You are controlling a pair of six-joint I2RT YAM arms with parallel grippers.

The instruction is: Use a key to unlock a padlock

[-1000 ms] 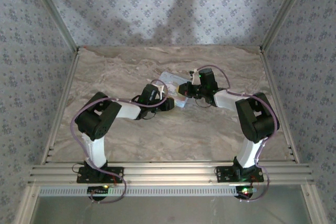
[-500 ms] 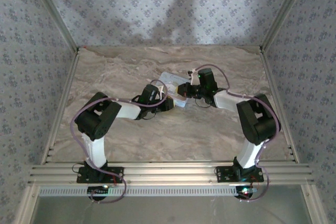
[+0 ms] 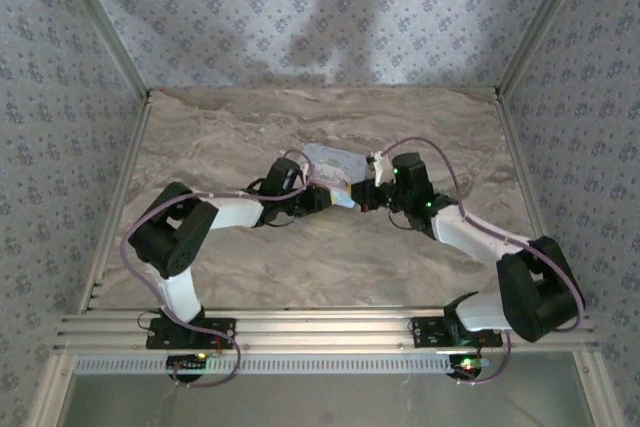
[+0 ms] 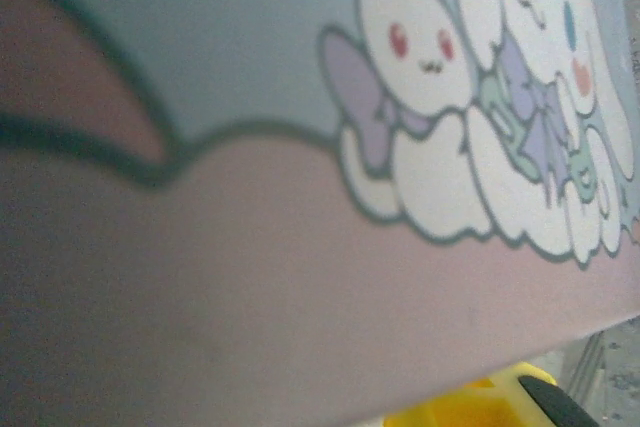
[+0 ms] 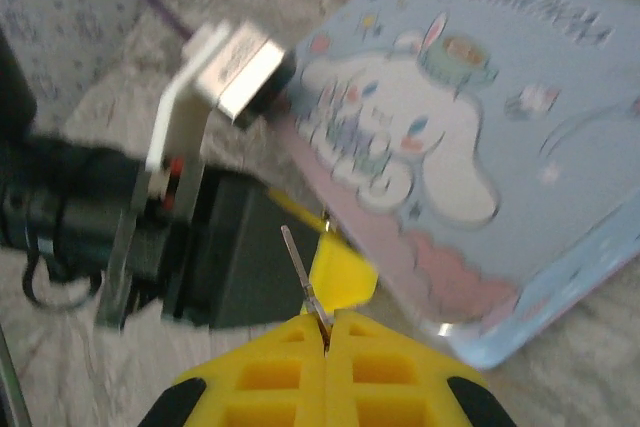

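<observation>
My right gripper is shut on the key, whose thin silver blade sticks out ahead of the yellow fingers. The blade points toward the near edge of a light-blue cartoon tin. My left gripper is just outside that edge of the tin. One of its yellow fingers shows under the rim, just past the key tip. In the left wrist view the tin lid is pressed close, with a yellow finger at the bottom. The padlock is hidden. In the top view my right gripper sits just right of the tin.
The marble tabletop is walled by patterned panels on three sides. The left wrist's black body and white camera mount sit close in front of the right gripper. An aluminium rail runs along the near edge.
The right arm has folded lower, its elbow dropping toward the near right, and its gripper has shifted slightly right of the tin. The left arm has barely moved, but its jaws have narrowed.
</observation>
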